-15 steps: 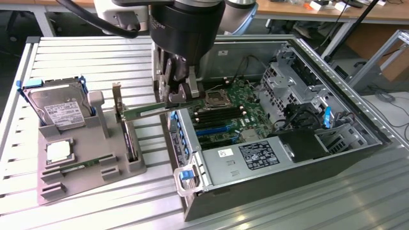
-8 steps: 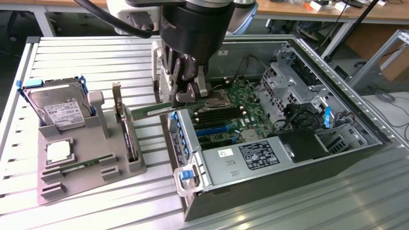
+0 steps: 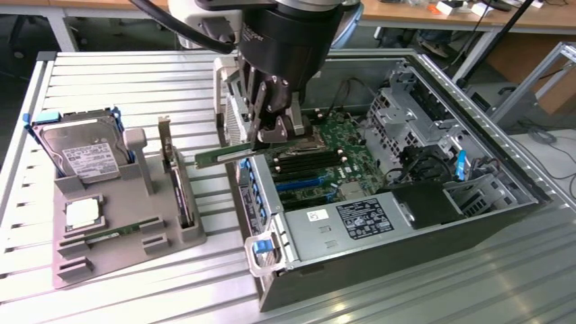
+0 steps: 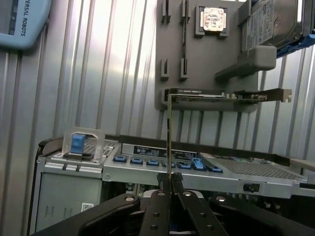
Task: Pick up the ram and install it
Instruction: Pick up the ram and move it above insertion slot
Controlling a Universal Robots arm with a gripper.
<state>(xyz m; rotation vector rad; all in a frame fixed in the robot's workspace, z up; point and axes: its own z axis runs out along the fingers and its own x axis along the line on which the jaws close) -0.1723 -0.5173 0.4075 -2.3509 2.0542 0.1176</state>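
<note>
Currently, one ram point(image 3: 223, 155), pinched edge-on in my nearly closed pincer point(image 3: 274, 135), hangs over the open computer case point(image 3: 378, 266) beside its memory slots point(image 3: 301, 163); carry step, I judge, and seating calls for squaring stick to slot.

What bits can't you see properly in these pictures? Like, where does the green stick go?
- Exterior view: the pincer covers one end of the ram and whatever lies right beneath it inside the computer case.
- Wrist view: the ram is edge-on, so its chips and label are hidden.
- Wrist view: the hard drive is cut off by the picture's edge.
- Exterior view: the words on the case label are too tiny to read.
</note>
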